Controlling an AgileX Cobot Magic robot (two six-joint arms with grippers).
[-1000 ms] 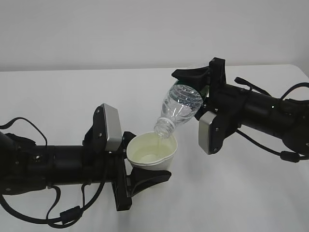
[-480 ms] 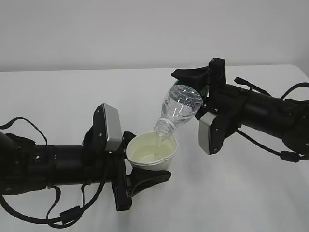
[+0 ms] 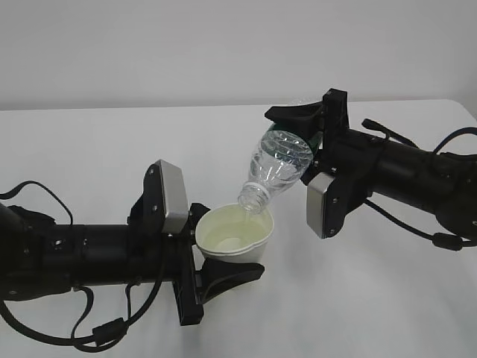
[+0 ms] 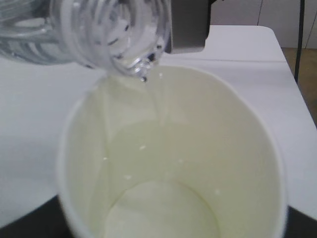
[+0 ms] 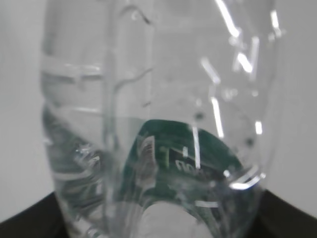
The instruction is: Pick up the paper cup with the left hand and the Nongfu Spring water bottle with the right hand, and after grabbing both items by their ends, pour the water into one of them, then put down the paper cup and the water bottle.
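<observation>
**Bottle tipped over cup, water running in**

The left end effector (image 3: 223,261) grips the cup (image 3: 233,237) low on its wall, forked fingers spread to the cup's width, and holds it clear of the white worktop (image 3: 112,149) near the middle of the scene. The right end effector (image 3: 302,123) is clamped around the bottle (image 3: 277,165) at its base end, up by the green label, jaws set wide to the bottle's girth. The bottle slants down to the left, its open mouth just above the far rim of the cup.

From the left wrist view a thin thread of water (image 4: 157,106) drops from the mouth, and the pool covers all of the cup's cream floor and stands well up its wall.

The cup is thin white paper with a rolled rim, tapered, and light; I'd judge it would crush or go oval under a hard squeeze, more so as it takes on weight, so a hold low on the stiffer base seems right. The bottle is clear ribbed plastic, springy and likely slick; it looks nearly drained, so it should handle as very light. Its ribs and base give the firmest purchase.
</observation>
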